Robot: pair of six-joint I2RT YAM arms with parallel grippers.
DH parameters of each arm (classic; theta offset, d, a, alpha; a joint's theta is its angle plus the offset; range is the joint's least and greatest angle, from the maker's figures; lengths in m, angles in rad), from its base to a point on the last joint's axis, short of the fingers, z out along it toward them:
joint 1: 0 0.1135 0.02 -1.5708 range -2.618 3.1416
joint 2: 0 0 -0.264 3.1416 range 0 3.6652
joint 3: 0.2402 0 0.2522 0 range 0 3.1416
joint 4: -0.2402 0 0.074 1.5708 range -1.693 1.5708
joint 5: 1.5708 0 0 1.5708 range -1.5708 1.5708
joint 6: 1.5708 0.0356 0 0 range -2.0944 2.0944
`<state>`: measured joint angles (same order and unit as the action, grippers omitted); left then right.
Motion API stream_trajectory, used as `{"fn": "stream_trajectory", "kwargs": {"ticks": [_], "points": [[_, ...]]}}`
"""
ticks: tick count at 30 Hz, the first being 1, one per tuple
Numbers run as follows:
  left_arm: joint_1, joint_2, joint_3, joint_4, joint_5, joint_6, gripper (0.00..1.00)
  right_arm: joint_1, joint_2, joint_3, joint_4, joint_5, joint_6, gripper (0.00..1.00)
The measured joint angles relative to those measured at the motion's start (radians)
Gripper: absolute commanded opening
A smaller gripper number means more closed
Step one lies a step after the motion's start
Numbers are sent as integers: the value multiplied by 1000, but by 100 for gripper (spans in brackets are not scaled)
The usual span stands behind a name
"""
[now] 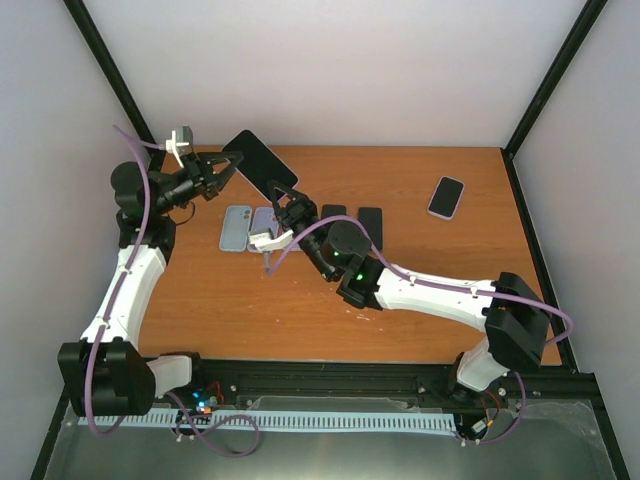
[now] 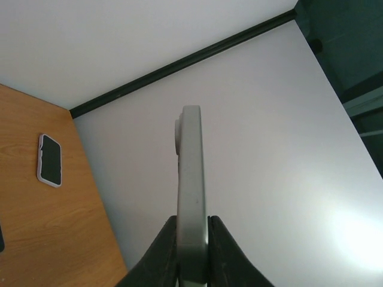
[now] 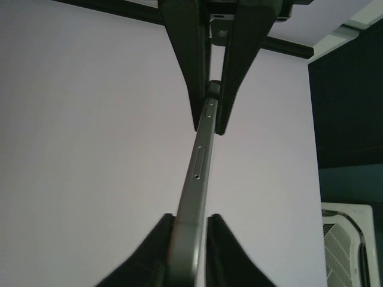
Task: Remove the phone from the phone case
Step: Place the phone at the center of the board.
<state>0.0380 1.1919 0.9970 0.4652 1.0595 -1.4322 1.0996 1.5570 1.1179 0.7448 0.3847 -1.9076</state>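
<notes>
Left end effector (image 2: 192,220) clamping, slim rounded phone (image 2: 190,155)

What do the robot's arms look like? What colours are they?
Both arms are white tubes with chunky black joints. A purple cable loops along the left arm and the right arm. The right arm has a small green light. The fingers are black and pointed, and each wrist carries a white camera block.

In front of the raised phone (image 1: 258,160), a row of cases and phones (image 1: 235,230) clutters the surface (image 1: 380,175); to its right the wood lies open as far as a lone handset (image 1: 446,197).
</notes>
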Motion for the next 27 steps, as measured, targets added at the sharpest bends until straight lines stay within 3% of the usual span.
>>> {"fn": "stream_trajectory", "kwargs": {"ticks": [7,12,20,27], "points": [[-1,6,-3,5,6,29,0,0,-26,-35,-1,9,35,52],[-1,13,-1,-11,8,65,1,-8,-86,-79,-27,27,79,67],[2,48,82,-103,11,213,1,-45,-180,-103,-168,75,212,84],[1,76,112,-153,39,368,1,-112,-240,-61,-427,97,432,93]]}}
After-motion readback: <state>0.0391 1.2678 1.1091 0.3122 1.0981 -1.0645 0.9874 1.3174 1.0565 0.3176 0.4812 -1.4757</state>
